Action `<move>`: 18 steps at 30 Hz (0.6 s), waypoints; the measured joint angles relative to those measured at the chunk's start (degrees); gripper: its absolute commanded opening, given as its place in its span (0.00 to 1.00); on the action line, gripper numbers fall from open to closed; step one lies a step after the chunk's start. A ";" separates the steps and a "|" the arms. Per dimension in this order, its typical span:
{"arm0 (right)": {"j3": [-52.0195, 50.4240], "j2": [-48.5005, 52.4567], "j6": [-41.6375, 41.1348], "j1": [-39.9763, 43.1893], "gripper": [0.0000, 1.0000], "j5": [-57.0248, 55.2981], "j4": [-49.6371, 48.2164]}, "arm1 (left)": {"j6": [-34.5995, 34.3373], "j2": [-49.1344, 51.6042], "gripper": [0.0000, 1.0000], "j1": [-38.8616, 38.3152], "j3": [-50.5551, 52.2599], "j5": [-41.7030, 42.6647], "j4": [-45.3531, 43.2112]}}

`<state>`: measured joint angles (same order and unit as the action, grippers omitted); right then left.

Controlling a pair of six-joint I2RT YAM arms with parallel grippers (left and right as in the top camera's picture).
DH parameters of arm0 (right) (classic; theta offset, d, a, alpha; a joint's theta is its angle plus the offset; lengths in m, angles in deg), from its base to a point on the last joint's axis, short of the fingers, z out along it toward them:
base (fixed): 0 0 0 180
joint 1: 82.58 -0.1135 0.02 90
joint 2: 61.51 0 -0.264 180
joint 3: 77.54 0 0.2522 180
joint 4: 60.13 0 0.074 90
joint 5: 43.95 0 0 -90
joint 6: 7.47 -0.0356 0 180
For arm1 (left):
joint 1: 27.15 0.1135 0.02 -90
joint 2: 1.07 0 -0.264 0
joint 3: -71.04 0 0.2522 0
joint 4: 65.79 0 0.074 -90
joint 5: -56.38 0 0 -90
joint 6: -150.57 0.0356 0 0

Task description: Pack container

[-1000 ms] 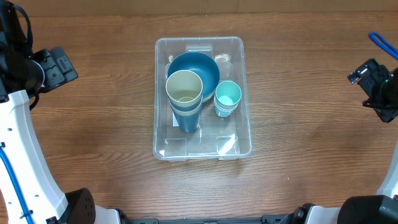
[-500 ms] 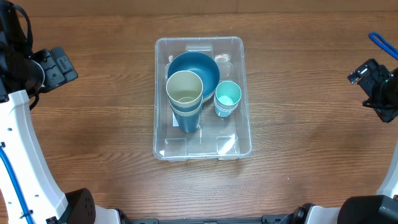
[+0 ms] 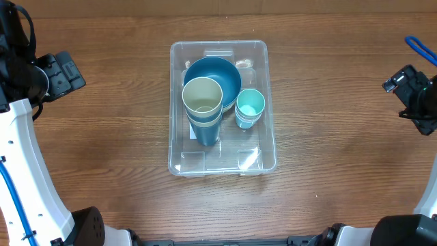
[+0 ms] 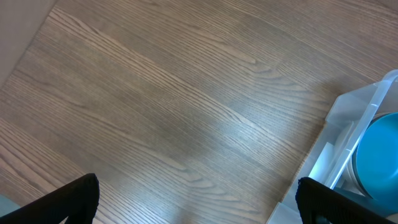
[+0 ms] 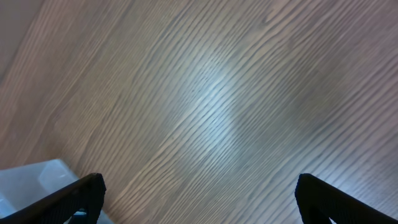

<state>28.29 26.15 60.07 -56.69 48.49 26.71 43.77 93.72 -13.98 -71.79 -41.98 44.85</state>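
Observation:
The clear plastic container (image 3: pixel 263 162) sits in the middle of the wooden table. Inside it are a blue bowl (image 3: pixel 229 74), a cream cup (image 3: pixel 202 96) nested in blue cups, and a small teal cup (image 3: pixel 250 104). My left gripper (image 3: pixel 63 72) hovers far to the left of the container, open and empty; in the left wrist view its gripper (image 4: pixel 198 199) spans bare wood, with the container (image 4: pixel 348 121) and the blue bowl (image 4: pixel 379 155) at the right edge. My right gripper (image 3: pixel 403 80) hangs at the far right, also open; the right wrist view shows this gripper (image 5: pixel 199 198) over bare table, a container corner (image 5: pixel 31 177) at lower left.
A blue cable loop (image 3: pixel 420 48) hangs over the table's right edge on the right arm. White arm links (image 3: pixel 27 171) run down the left side. Wooden tabletop surrounds the container on all sides.

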 measured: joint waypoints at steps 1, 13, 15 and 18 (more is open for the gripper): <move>0.00 -0.07 -0.02 0.00 1.00 -0.42 -0.02 | 0.00 0.00 1.00 0.00 0.00 0.00 -0.02; 0.00 -10.08 3.34 -6.27 1.00 -4.20 -4.94 | 0.00 0.00 1.00 0.00 0.00 0.07 0.00; 0.00 -13.68 6.54 -9.97 1.00 -4.42 -7.10 | 0.00 0.00 1.00 0.00 0.00 0.17 0.00; 0.00 -18.53 11.89 -15.61 1.00 -4.39 -8.57 | 0.00 0.00 1.00 0.00 0.00 0.20 0.00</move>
<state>28.29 7.61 71.96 -72.29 44.09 18.15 43.77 93.72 -13.98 -71.79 -41.78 44.85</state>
